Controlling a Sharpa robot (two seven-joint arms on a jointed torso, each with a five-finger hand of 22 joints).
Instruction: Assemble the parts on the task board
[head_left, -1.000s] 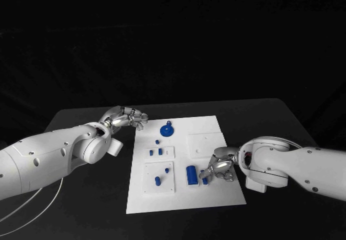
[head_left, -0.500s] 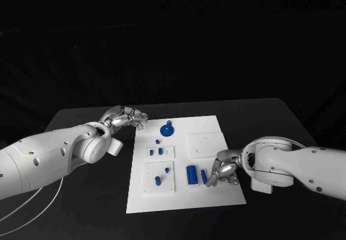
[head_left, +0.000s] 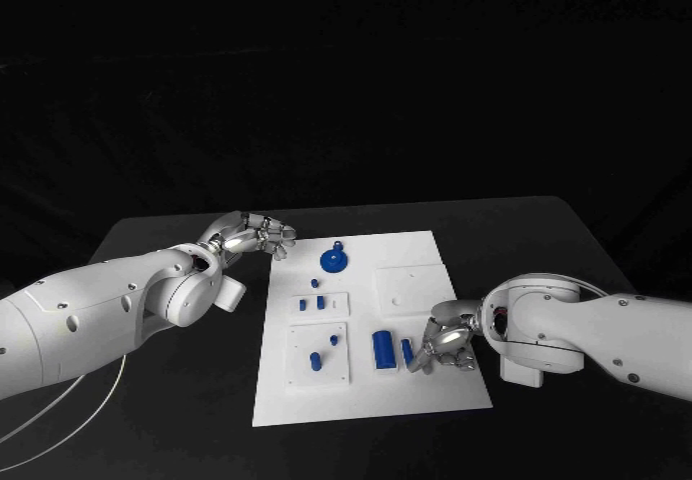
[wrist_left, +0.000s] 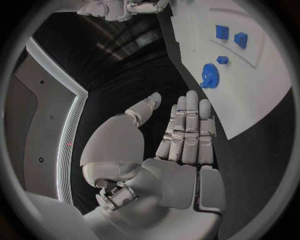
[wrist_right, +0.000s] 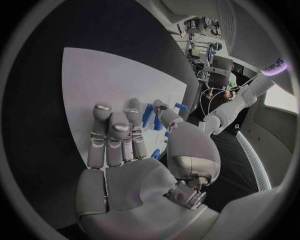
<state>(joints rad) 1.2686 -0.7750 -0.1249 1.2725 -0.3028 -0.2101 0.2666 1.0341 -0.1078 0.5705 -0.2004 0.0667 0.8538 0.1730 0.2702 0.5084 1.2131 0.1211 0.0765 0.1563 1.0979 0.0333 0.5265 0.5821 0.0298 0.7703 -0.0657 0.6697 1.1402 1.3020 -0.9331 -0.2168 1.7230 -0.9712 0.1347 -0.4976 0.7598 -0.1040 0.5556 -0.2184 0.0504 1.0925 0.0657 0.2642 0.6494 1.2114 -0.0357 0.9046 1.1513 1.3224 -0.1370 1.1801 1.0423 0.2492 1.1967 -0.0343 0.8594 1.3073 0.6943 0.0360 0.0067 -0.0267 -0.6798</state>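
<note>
Near right edge of task board (head_left: 433, 395), toward front: right hand (head_left: 449, 342) just beside small blue part (head_left: 408, 351), fingers apart, holding nothing | part's long axis pointing front to back, lying on hand's inner side | left hand (head_left: 254, 238) off far-left corner, fingers loosely apart, empty, farther away.

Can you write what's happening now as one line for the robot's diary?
left hand: open, beside task board | right hand: open over board, by long blue part | round blue part: untouched
</note>
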